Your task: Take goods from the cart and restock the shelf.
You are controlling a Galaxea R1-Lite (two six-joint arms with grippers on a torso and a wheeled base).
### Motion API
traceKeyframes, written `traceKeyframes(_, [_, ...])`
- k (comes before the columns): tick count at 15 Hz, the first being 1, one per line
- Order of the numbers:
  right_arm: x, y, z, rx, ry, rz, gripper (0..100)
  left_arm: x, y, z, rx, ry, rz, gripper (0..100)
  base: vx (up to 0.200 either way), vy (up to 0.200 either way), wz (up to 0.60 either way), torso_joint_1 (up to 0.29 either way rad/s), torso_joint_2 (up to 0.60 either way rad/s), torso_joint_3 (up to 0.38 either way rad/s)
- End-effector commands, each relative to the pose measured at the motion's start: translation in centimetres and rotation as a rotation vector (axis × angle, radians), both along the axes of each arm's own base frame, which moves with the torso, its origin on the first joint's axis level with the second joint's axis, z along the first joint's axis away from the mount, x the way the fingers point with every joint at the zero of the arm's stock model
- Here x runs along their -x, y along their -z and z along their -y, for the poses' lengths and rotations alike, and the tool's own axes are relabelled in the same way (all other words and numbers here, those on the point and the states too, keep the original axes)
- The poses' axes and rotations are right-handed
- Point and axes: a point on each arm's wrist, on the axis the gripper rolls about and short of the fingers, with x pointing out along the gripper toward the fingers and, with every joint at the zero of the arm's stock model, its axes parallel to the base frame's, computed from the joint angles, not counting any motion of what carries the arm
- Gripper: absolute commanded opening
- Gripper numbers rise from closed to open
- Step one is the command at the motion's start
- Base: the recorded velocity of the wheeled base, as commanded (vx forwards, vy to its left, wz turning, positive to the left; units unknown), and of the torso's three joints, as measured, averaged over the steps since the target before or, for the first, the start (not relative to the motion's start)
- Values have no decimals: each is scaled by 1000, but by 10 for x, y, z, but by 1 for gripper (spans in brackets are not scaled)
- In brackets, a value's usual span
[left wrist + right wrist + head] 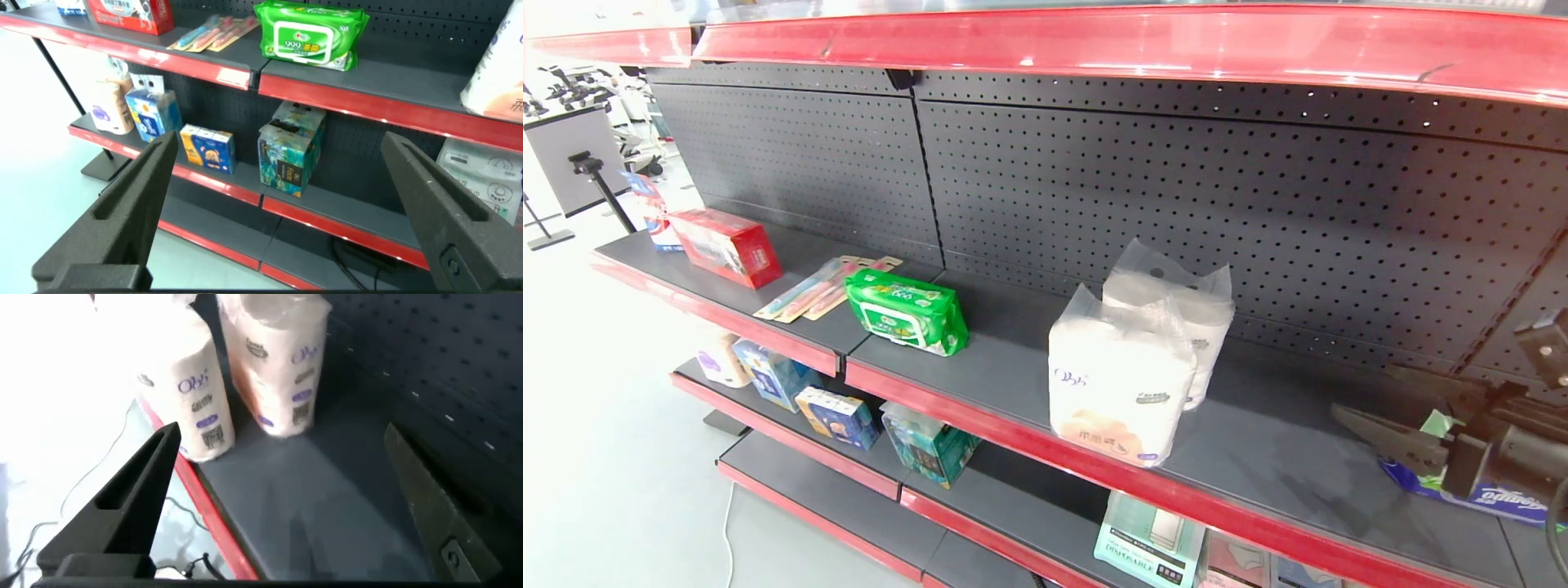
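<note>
On the middle shelf, two white tissue packs stand near the front edge, one behind the other. My right gripper hovers open just over the shelf board to their right, with nothing between its fingers. A blue and white package lies on the shelf under that arm. In the right wrist view the tissue packs stand ahead of the right gripper, over bare shelf board. My left gripper is open and empty in front of the lower shelves, below a green wipes pack.
A green wipes pack, toothbrush packs and a red box lie further left on the same shelf. Boxes stand on the lower shelf. A black pegboard wall backs the shelf, and a red shelf edge hangs overhead.
</note>
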Motion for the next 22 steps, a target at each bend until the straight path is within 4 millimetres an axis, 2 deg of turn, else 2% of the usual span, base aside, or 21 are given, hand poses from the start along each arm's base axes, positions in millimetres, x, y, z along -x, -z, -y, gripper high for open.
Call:
traceKeyframes(1, [65,-7,1,58,260,41,100,0,0,0,0,-1,-1,100,0,0,0,0,0,0])
traceKeyframes(5, [141,1,4,122,596,127,100,0,0,0,0,-1,-1,100,0,0,0,0,0,0])
traceKeyframes(7, [170,16,4,131,636,151,100,0,0,0,0,-1,-1,100,0,0,0,0,0,0])
traceKeyframes(8, [180,22,4,148,667,152,100,0,0,0,0,-1,-1,100,0,0,0,0,0,0])
traceKeyframes(9, [180,22,4,148,667,152,100,0,0,0,0,-1,-1,100,0,0,0,0,0,0])
traceKeyframes(10, [199,37,3,167,673,162,100,0,0,0,0,-1,-1,100,0,0,0,0,0,0])
traceKeyframes(12, [204,47,5,157,623,194,100,0,0,0,1,-1,-1,100,0,0,0,0,0,0])
traceKeyframes(13, [200,56,4,156,588,182,100,0,0,0,0,-1,-1,100,0,0,0,0,0,0])
traceKeyframes(16, [194,60,0,34,434,233,100,0,0,0,0,-1,-1,100,0,0,0,0,0,0])
traceKeyframes(17, [193,61,0,-25,462,219,100,0,0,0,0,-1,-1,100,0,0,0,0,0,0])
traceKeyframes(18, [191,68,1,-35,502,207,100,0,0,0,0,-1,-1,100,0,0,0,0,0,0])
traceKeyframes(22, [189,68,1,-46,512,225,100,0,0,0,0,-1,-1,100,0,0,0,0,0,0])
